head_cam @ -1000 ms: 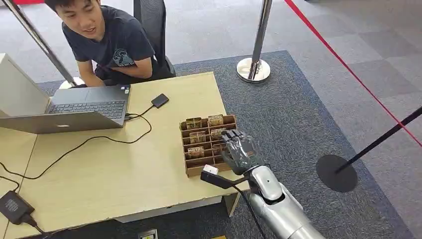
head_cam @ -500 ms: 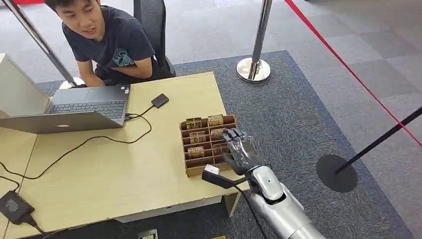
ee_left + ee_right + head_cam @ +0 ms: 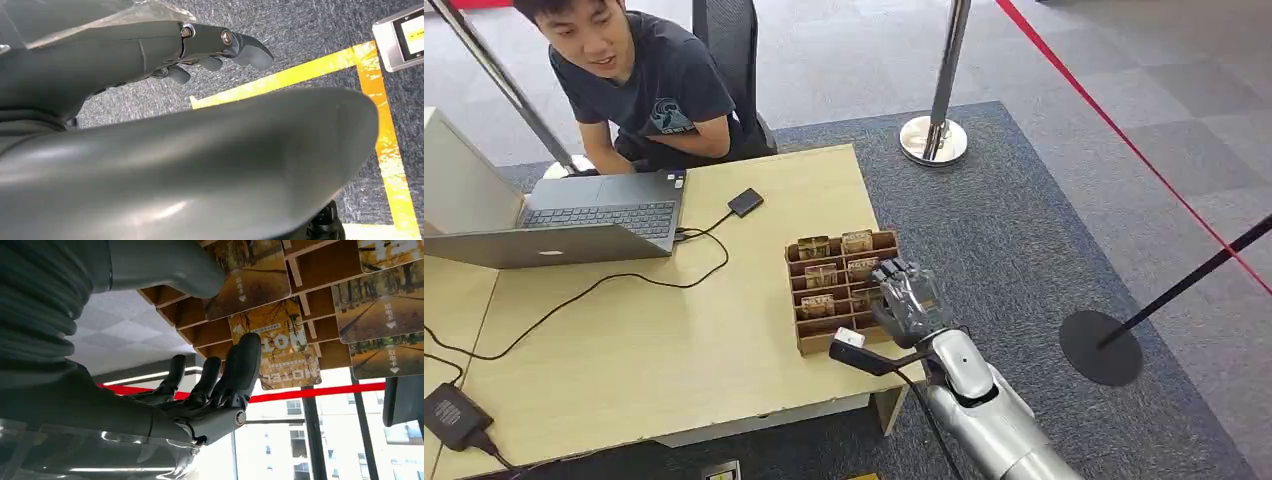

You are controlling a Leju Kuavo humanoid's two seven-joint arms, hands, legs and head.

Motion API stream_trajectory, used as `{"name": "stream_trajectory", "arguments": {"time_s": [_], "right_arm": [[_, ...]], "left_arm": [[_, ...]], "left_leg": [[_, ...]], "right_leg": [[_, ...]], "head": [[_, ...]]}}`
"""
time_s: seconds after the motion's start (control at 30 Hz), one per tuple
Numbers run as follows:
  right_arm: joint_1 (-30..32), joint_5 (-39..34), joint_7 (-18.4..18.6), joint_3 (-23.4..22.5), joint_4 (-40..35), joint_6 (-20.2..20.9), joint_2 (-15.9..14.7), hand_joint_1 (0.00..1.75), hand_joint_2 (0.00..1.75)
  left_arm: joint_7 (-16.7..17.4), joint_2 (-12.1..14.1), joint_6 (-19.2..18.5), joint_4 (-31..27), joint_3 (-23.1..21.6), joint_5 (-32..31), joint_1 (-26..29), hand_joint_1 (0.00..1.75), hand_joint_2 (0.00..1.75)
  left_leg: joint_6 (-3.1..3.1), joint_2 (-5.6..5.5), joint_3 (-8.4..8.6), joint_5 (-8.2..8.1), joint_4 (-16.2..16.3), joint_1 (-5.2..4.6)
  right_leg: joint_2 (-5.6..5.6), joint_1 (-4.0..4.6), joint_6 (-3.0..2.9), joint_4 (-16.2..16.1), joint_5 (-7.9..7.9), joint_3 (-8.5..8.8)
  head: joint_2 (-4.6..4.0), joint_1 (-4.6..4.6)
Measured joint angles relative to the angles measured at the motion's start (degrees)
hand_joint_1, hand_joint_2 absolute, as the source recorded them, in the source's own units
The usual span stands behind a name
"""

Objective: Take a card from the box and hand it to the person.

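A wooden box (image 3: 802, 343) with slotted rows stands at the table's right edge and holds several upright cards (image 3: 857, 241) printed with autumn trees. My right hand (image 3: 910, 302) hovers over the box's right column, fingers spread and pointing level toward the cards. In the right wrist view the thumb (image 3: 172, 265) lies beside one card (image 3: 255, 275) and a fingertip (image 3: 248, 347) touches a neighbouring card (image 3: 287, 347) in the box (image 3: 320, 270); no card is lifted. The person (image 3: 646, 85) sits at the table's far left side. My left hand (image 3: 220, 42) hangs over the carpet and holds nothing.
An open laptop (image 3: 594, 215) with a cable, a small dark device (image 3: 745, 202) and a power adapter (image 3: 449, 415) lie on the wooden table (image 3: 674, 350). A stanchion base (image 3: 934, 140) stands beyond the table; another dark base (image 3: 1100, 347) lies on the carpet at right.
My right hand has stayed almost where it was over the box's right column. The cards, the box and the person stay as they were.
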Motion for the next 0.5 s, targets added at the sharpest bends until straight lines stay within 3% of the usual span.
{"name": "stream_trajectory", "arguments": {"time_s": [0.5], "right_arm": [[-0.2,0.0,0.0,0.0,0.0,0.0,0.0,0.79,1.75]], "left_arm": [[0.0,0.0,0.0,0.0,0.0,0.0,0.0,0.0,0.0]], "left_leg": [[0.0,0.0,0.0,0.0,0.0,0.0]], "right_leg": [[0.0,0.0,0.0,0.0,0.0,-0.01]], "head": [[0.0,-0.02]]}}
